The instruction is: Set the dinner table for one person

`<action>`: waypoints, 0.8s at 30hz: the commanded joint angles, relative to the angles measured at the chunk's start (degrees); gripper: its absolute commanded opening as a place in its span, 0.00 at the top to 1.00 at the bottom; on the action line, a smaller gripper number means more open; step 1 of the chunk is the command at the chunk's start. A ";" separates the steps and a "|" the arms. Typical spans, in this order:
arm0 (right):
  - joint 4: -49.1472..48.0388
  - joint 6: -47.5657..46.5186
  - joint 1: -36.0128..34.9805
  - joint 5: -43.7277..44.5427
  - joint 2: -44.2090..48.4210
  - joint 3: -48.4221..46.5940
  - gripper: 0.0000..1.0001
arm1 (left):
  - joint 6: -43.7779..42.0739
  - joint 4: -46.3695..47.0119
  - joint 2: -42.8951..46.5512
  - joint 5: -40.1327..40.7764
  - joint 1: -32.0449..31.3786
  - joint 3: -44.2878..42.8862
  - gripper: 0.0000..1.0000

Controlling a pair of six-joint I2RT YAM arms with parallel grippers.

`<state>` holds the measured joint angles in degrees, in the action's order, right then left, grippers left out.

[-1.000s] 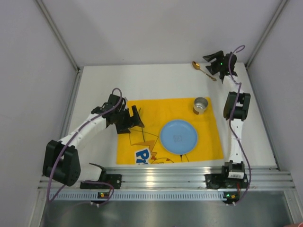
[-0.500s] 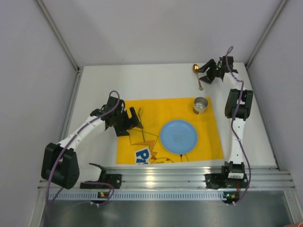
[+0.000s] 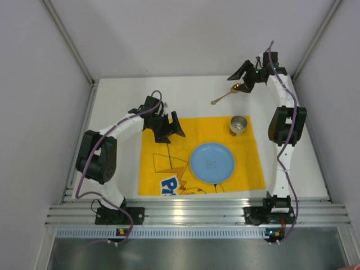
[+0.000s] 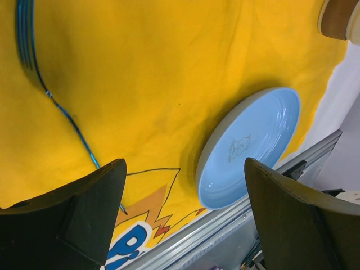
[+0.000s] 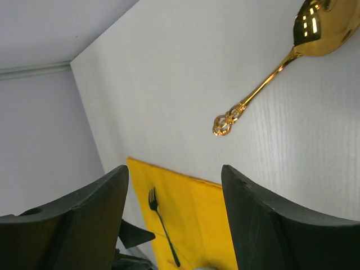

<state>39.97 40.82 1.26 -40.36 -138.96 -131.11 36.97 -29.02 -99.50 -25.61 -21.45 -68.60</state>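
The white dinner table (image 3: 185,95) carries a yellow printed placemat (image 3: 191,132). On the mat are a blue plate (image 3: 212,163) and a small metal cup (image 3: 238,125). A gold spoon (image 3: 226,95) lies on the bare table at the far right, also in the right wrist view (image 5: 264,84). A dark blue fork (image 4: 25,34) lies on the mat's left part, also in the right wrist view (image 5: 163,225). My left gripper (image 3: 171,130) is open and empty above the mat, left of the plate (image 4: 253,146). My right gripper (image 3: 237,79) is open and empty beside the spoon's bowl.
A silver aluminium rail (image 3: 197,211) runs along the near edge by the arm bases. Grey walls close in the left, right and far sides. The cup (image 4: 340,17) stands at the mat's far right corner.
The spoon has swung round on the table; its handle now points left toward the mat. The right gripper moved left along the far edge. The left gripper moved right and farther over the mat.
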 commanded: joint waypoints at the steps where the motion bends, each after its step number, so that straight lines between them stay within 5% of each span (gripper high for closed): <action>1: 9.15 -4.69 -2.56 12.03 2.28 -4.07 0.33 | -1.99 4.93 -2.71 -4.19 -0.26 -3.73 0.09; 4: 6.46 -4.35 -3.80 16.09 2.11 -0.38 0.36 | -2.43 6.51 -3.59 -5.07 -0.34 -3.74 0.09; 14: -16.14 12.87 -7.94 15.91 -11.51 -9.25 0.86 | -6.64 4.41 -3.60 -7.09 2.20 -4.26 0.10; 20: -17.12 13.41 -7.32 23.11 -13.63 -6.89 1.00 | -9.98 0.63 -1.05 -6.12 3.78 -3.47 0.10; 24: -17.03 12.53 -6.27 26.82 -12.57 -3.28 1.00 | -11.65 -0.60 0.19 -6.12 4.93 -2.16 0.10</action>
<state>25.85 53.23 -6.07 -19.16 -153.64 -135.48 28.25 -28.01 -102.98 -31.07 -17.47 -70.81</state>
